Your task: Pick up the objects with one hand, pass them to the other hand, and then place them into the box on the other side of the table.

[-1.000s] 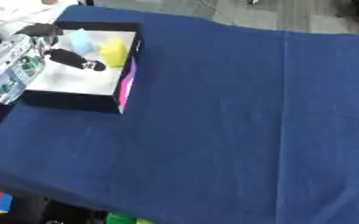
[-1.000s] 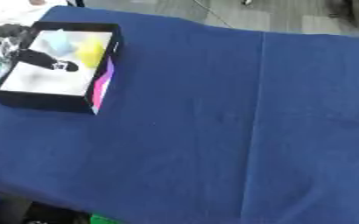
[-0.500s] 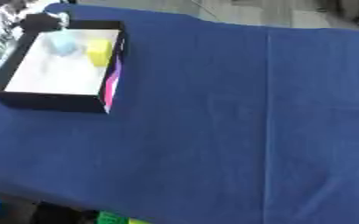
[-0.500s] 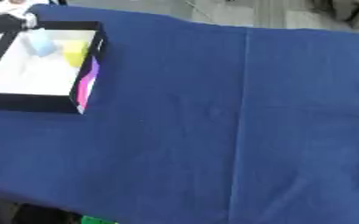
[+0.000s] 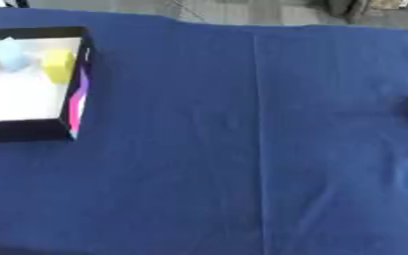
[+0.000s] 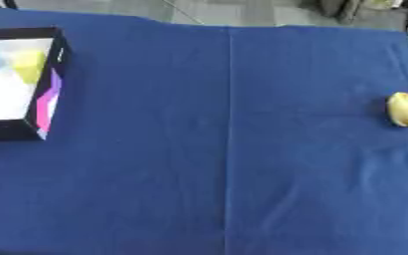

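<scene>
The near part of the scene is taken up by a table covered with a dark blue cloth [image 5: 242,189], which is lightly wrinkled and is crossed by a straight crease running from the near edge toward the far edge, somewhat right of the middle in the left eye view.

Farther back, at the right side, a small rounded yellowish object [image 6: 407,110] is seen lying on the cloth, close to the right edge of the right eye view; only a sliver of it is caught in the left eye view. What it is cannot be made out.

At the left side, well apart from that object, a black box [image 5: 74,94] with a white floor is set on the cloth, with a pink and purple patch shown on its right outer wall. Inside it, toward the far end, a pale blue object [image 5: 11,58] and a yellow object [image 5: 57,65] are seen side by side, the yellow one nearer the right wall.

Beyond the far edge of the cloth, a grey floor is visible.

Of the hands, only a small part of the right one is shown, at the upper right edge of the right eye view, so the state of the fingers cannot be told.
</scene>
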Tool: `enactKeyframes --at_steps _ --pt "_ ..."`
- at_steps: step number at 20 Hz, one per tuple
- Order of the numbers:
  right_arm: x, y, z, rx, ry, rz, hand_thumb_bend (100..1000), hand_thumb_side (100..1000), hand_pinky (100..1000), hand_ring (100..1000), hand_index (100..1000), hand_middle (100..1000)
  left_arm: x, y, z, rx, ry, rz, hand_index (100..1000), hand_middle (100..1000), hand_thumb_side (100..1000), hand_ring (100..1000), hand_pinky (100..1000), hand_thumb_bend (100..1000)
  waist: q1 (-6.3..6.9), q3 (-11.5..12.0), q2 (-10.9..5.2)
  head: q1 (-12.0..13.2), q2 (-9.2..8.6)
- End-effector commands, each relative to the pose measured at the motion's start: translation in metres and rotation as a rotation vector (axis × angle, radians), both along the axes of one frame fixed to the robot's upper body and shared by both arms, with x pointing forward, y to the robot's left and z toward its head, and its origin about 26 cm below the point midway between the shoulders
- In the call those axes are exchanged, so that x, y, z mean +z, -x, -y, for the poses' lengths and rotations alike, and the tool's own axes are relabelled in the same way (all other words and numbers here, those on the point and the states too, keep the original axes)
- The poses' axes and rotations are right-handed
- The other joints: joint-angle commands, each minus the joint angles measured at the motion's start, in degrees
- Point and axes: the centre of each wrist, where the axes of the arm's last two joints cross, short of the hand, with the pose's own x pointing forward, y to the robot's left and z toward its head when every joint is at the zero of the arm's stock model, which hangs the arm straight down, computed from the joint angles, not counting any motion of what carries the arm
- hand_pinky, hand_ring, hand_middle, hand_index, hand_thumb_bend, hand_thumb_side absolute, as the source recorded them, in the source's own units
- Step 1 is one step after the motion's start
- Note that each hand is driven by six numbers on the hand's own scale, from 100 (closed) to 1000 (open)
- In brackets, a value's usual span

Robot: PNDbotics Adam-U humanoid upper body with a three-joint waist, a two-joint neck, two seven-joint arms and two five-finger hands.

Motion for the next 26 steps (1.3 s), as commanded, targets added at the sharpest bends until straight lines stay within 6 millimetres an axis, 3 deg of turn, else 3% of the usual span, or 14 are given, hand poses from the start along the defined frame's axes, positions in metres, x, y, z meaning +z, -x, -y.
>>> enactKeyframes --at_steps 1,7,15,26 --pt "0.013 0.007 0.005 -0.009 0.055 -0.063 309 301 871 892 903 885 -0.005 0.002 0.006 -0.174 0.114 0.104 936 774 823 783 739 160 0.29 -0.1 -0.75 -1.4 -1.14" --pt "0.007 0.003 0.018 -0.061 0.112 -0.223 418 261 884 905 916 895 -0.022 -0.002 0.014 -0.339 0.186 0.141 914 765 810 776 735 167 0.51 0.1 -0.34 -3.1 -1.62" --pt "-0.002 -0.006 0.036 -0.068 0.169 -0.400 515 196 896 916 922 896 -0.031 -0.003 0.018 -0.386 0.174 0.115 911 767 816 780 739 156 0.75 0.2 0.02 -4.7 -2.20" --pt "-0.015 -0.025 0.055 -0.187 0.175 -0.434 435 108 891 907 906 877 -0.029 -0.003 0.021 -0.391 0.166 0.108 904 759 814 779 738 140 0.99 2.3 1.48 -6.8 -3.57"
